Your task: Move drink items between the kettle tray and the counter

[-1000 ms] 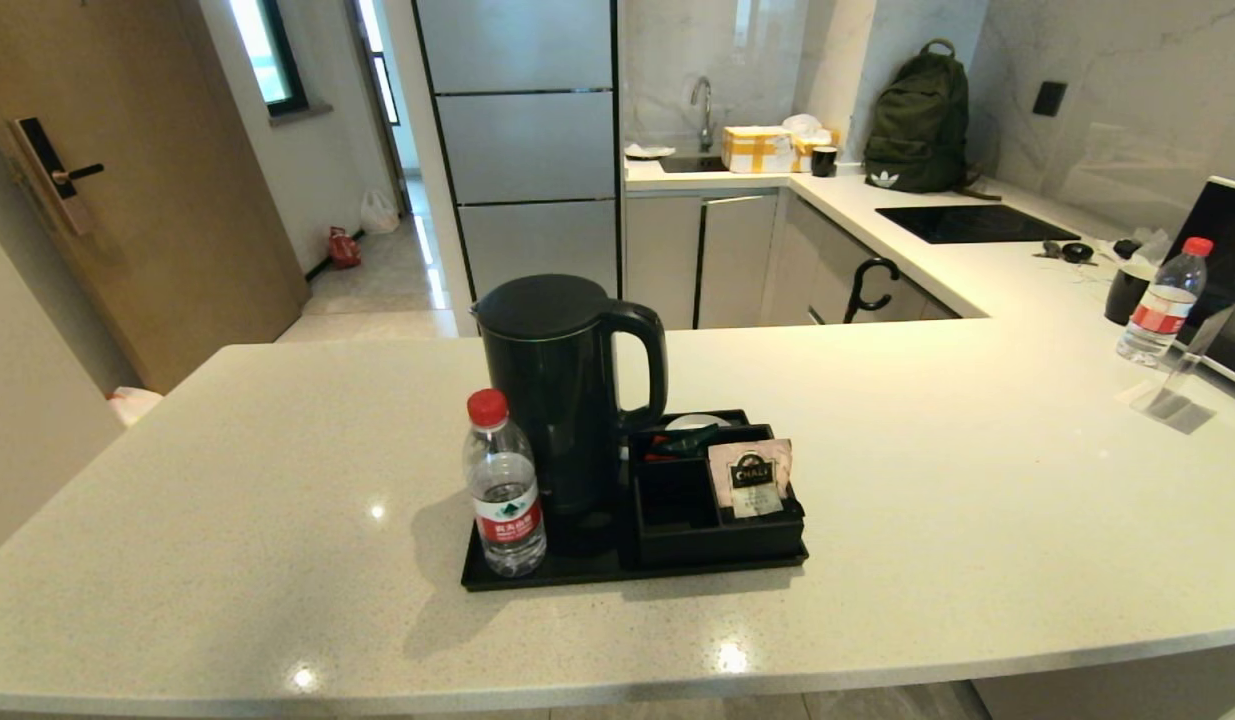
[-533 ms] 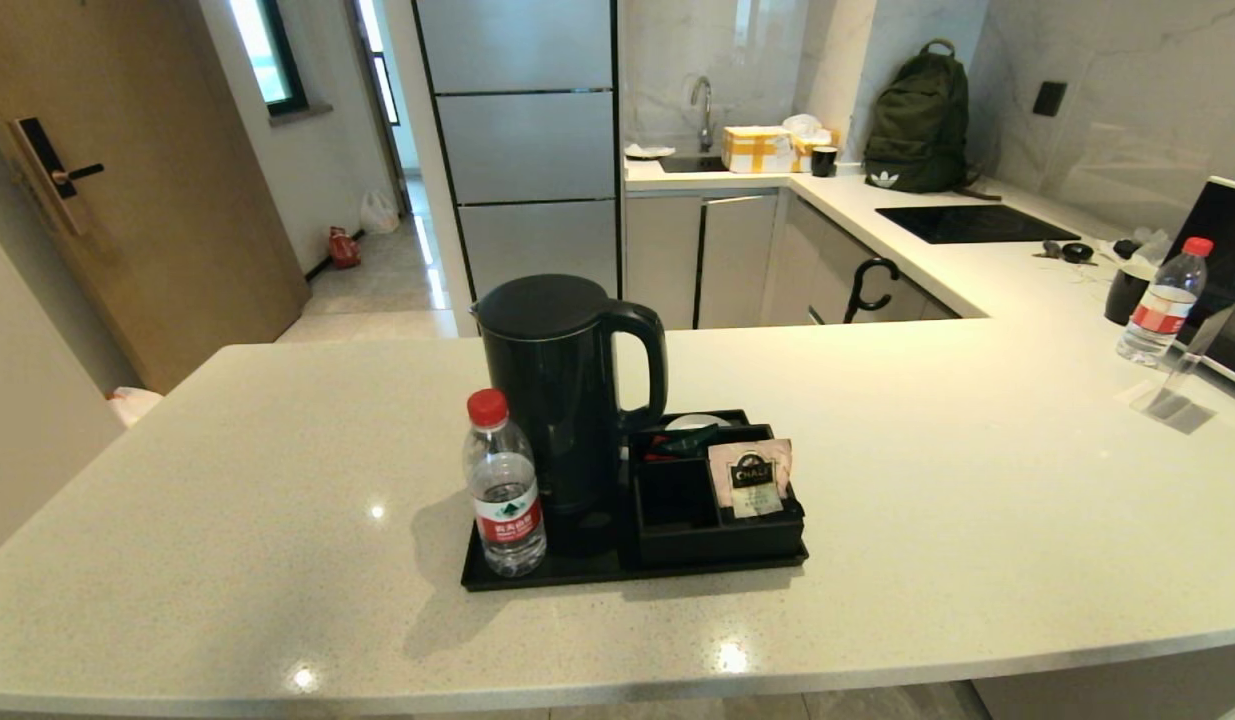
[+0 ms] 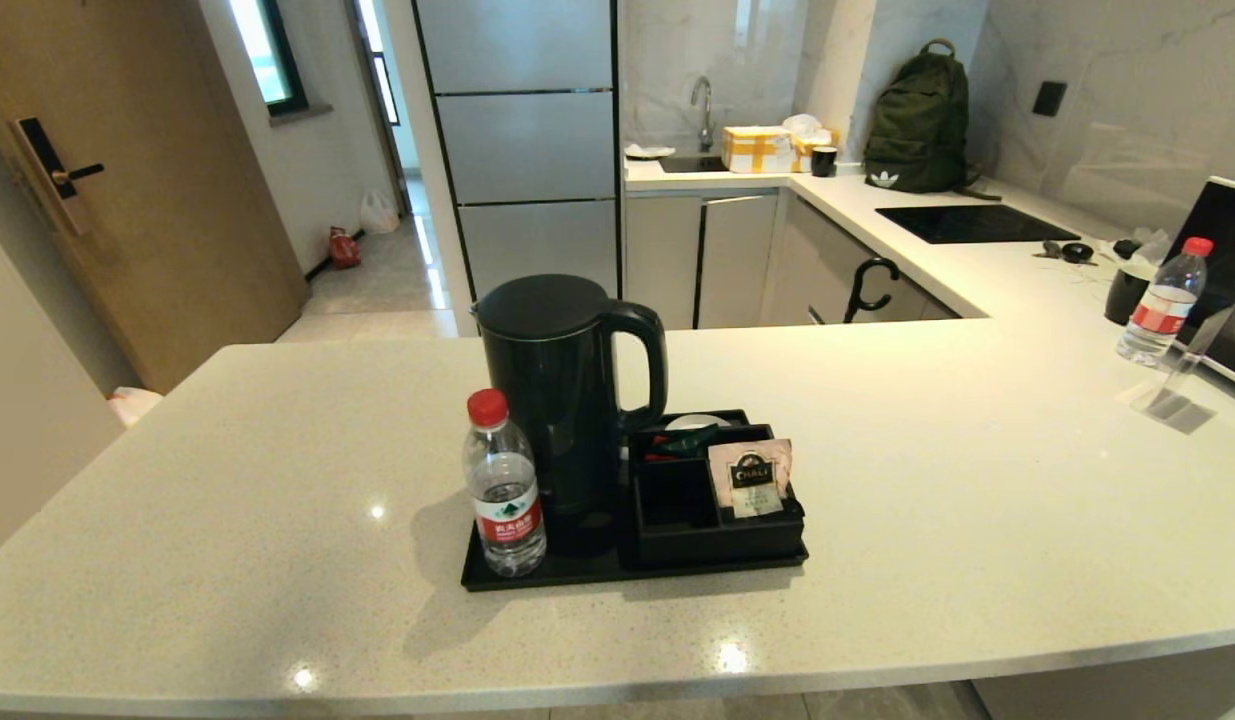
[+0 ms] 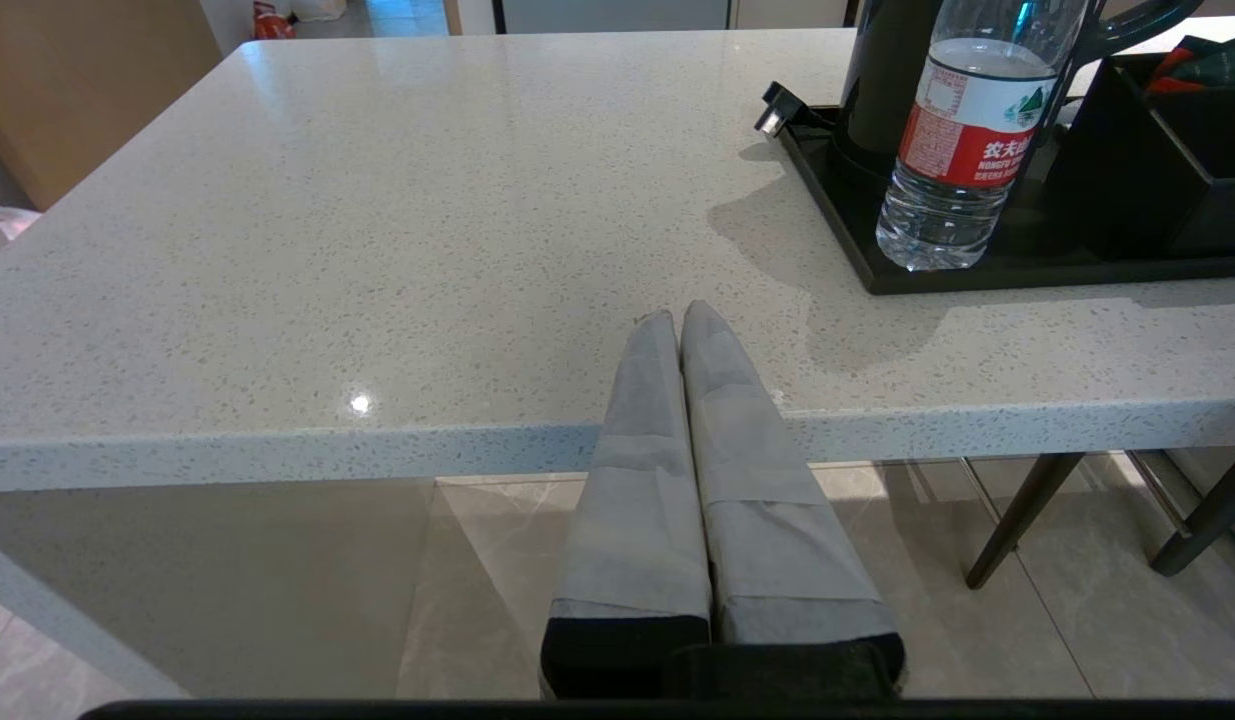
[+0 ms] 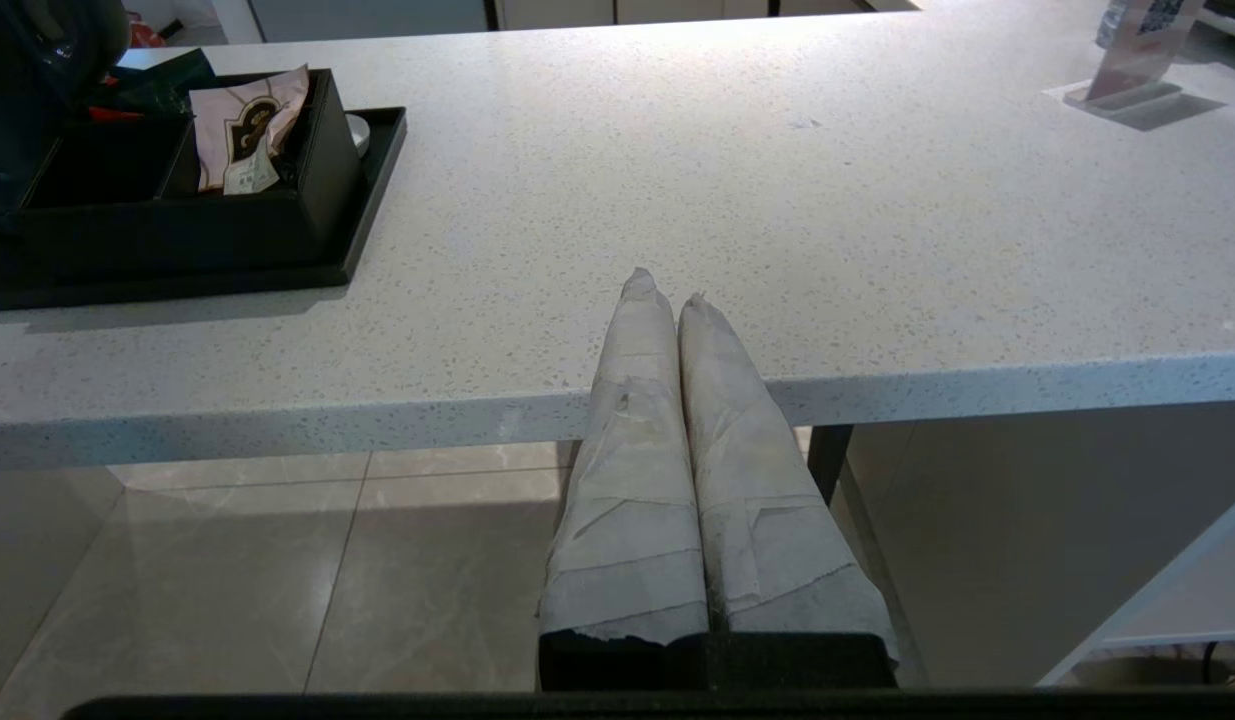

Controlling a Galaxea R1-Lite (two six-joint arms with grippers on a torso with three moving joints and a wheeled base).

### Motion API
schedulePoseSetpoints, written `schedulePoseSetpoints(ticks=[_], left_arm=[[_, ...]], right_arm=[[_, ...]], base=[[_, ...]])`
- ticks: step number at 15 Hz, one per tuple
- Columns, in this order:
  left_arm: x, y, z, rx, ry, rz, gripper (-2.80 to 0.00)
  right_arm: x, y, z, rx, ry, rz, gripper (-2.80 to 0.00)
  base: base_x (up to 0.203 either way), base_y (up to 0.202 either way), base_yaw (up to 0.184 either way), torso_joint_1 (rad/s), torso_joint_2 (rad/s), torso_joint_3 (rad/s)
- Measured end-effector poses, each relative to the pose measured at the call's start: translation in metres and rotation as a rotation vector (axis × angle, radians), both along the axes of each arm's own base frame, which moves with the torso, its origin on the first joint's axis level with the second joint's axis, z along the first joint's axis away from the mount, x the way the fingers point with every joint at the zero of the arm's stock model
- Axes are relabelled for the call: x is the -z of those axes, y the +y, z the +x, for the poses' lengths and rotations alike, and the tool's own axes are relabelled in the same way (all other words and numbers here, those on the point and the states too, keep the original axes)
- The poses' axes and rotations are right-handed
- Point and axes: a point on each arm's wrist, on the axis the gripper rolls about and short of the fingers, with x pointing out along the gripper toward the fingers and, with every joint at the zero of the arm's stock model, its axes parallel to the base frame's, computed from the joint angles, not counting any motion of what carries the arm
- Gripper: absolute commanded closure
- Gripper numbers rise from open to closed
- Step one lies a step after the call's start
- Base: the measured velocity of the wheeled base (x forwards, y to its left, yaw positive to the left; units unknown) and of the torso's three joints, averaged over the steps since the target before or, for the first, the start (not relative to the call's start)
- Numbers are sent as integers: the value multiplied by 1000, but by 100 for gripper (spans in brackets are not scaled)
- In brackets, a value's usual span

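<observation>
On the white speckled counter (image 3: 927,480) sits the black kettle tray (image 3: 577,572). It carries a tall black kettle (image 3: 557,400), a clear water bottle (image 3: 504,490) with a red cap at its front left corner, and a pinkish tea sachet (image 3: 749,478) leaning in the black compartment box (image 3: 712,525). The same bottle (image 4: 962,150) shows in the left wrist view and the sachet (image 5: 242,135) in the right wrist view. My left gripper (image 4: 679,315) is shut and empty just before the counter's front edge, left of the tray. Likewise shut and empty, my right gripper (image 5: 665,290) hangs right of the tray. Neither arm appears in the head view.
A second water bottle (image 3: 1163,300), a black cup (image 3: 1125,293) and a clear acrylic stand (image 3: 1177,390) are at the far right. Further back are a black cooktop (image 3: 972,222), a green backpack (image 3: 919,120) and a sink with boxes (image 3: 757,148).
</observation>
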Motion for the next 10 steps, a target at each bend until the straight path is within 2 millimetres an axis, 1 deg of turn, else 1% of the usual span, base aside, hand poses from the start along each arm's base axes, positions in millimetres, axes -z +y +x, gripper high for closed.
schedulePoseSetpoints(ticks=[10], left_arm=[[0, 0, 0, 0, 0, 0, 0]], right_arm=[[0, 0, 0, 0, 0, 0, 0]], base=[[0, 0, 0, 0, 0, 0]])
